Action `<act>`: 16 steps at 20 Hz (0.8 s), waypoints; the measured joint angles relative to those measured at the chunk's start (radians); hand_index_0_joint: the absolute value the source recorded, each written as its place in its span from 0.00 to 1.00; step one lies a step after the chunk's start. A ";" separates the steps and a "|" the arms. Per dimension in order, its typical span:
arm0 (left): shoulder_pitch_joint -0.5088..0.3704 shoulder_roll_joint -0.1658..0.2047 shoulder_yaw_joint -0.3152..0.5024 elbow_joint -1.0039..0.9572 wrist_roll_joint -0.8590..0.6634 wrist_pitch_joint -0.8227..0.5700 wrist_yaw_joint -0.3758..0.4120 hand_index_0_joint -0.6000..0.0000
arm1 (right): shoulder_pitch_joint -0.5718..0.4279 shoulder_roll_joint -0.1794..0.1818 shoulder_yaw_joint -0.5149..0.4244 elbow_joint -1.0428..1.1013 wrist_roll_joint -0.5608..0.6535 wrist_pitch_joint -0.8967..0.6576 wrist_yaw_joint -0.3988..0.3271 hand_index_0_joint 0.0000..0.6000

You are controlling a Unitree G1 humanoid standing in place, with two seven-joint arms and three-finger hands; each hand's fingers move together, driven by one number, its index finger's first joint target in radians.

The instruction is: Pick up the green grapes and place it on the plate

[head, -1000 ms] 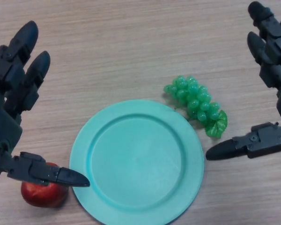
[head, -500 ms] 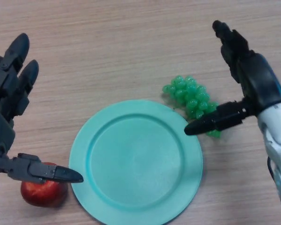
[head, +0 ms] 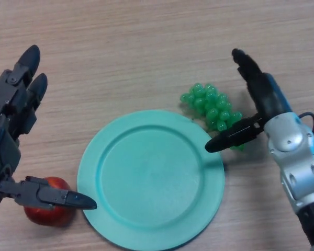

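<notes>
A bunch of green grapes (head: 211, 106) lies on the wooden table just past the upper right rim of the teal plate (head: 150, 178). My right hand (head: 261, 99) hovers over the right side of the bunch, open. Its fingers point away up the table and its thumb (head: 231, 138) reaches left over the near end of the grapes and the plate's rim. The bunch's near right end is hidden under it. My left hand (head: 10, 120) is open at the left edge, its thumb (head: 52, 196) over a red apple.
A red apple (head: 48, 210) sits at the lower left, beside the plate's left rim and partly under my left thumb. The wooden table (head: 136, 47) stretches bare beyond the grapes.
My right hand has swung in from the right edge to sit over the grapes, then shifted slightly nearer. The grapes, plate and apple have stayed put. The left hand barely moved.
</notes>
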 measured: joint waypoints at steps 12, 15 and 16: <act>-0.015 0.001 0.036 0.043 -0.001 -0.009 0.032 1.00 | -0.161 0.005 0.020 0.411 -0.227 -0.245 -0.043 1.00; -0.016 0.004 0.036 0.047 -0.001 -0.009 0.036 1.00 | -0.161 0.005 0.001 0.413 -0.252 -0.245 -0.032 1.00; -0.017 0.005 0.036 0.047 -0.001 -0.009 0.036 1.00 | -0.161 0.005 -0.011 0.401 -0.252 -0.235 -0.010 1.00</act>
